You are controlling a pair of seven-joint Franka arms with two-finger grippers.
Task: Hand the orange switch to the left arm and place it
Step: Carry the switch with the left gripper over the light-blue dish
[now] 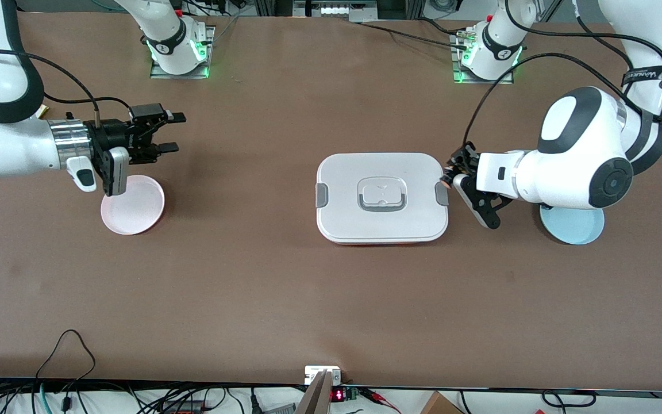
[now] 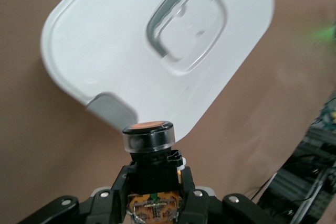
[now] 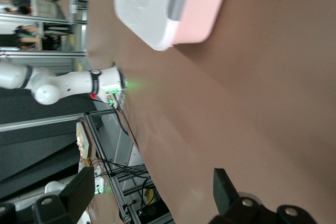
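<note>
The left end effector is clenched on the orange switch — its black body sits between the fingers, orange cap pointing out toward the box. In the front view the switch hangs in the air right at the latch edge of the box at the left arm's end of the surface, very near that latch and seemingly not touching it. Just beside the box on that same end, a pale blue plate lies partly under the left arm.

The right end effector is released, fingers wide and holding nothing, well apart from the box toward the right arm's end and over the edge of a pink plate; that arm is moving.

The step in hand looks like the carry toward the blue plate. I judge the next move calls for taking the switch away from the box to the blue plate, with the right arm staying away.
</note>
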